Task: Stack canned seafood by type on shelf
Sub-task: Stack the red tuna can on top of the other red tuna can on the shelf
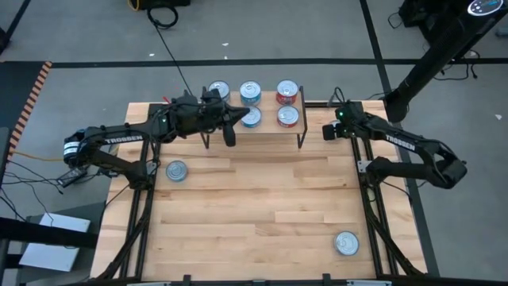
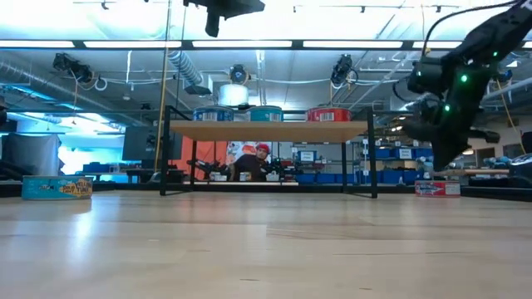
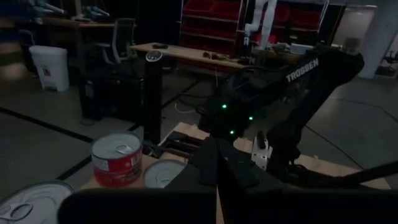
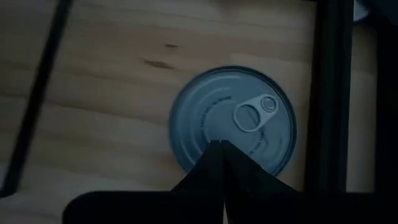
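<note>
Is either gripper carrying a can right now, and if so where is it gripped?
Nothing is held. The right gripper has its jaws shut and empty above a can. The left gripper, over the shelf, is also shut with nothing between its jaws.

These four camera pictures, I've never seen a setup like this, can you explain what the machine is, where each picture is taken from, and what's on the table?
It is a robot with two dark arms at a wooden table. One picture looks straight down, one looks level across the tabletop, and two come from cameras on the wrists.

A small shelf stands at the table's far edge with five seafood cans on it. Two more cans lie loose on the table, one on the left and one at the near right.

The left gripper is over the shelf, the right gripper just off the shelf's right end. Both are shut and hold nothing.
</note>
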Robot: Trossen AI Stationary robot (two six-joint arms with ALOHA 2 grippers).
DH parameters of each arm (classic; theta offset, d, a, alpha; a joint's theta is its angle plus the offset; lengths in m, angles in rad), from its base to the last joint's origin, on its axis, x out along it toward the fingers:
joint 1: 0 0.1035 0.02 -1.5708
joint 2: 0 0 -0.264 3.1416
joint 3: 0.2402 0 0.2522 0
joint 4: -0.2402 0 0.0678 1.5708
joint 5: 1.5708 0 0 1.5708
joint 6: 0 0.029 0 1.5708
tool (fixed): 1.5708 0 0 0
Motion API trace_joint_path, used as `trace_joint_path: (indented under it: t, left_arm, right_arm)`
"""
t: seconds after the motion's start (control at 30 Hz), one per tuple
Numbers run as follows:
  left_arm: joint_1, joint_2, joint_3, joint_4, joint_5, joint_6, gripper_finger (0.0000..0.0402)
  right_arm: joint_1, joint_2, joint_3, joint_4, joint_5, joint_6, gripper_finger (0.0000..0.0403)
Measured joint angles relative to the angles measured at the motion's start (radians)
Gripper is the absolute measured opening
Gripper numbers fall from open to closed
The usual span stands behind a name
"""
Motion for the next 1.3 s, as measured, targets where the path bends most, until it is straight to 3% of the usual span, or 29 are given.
trace_joint_path:
  t: [0.4, 0.77, 0.97, 1.3]
  left_arm:
    - [0.002, 0.0, 0.0, -0.017, 0.005, 0.005, 0.0001]
    - [0.003, 0.0, 0.0, -0.023, 0.01, 0.055, 0.0002]
    - [0.003, 0.0, 0.0, -0.065, 0.01, 0.097, 0.0002]
    - [0.003, 0.0, 0.0, -0.072, 0.011, 0.092, 0.0002]
  right_arm:
    - [-0.036, 0.119, -0.027, 0.032, -0.024, 0.017, 0.0]
    - [0.052, 0.036, 0.023, -0.262, -0.141, 0.169, 0.0001]
    - [0.165, 0.04, -0.001, -0.252, -0.167, 0.267, 0.0001]
    - [0.471, 0.021, -0.005, -0.235, -0.266, 0.521, 0.0001]
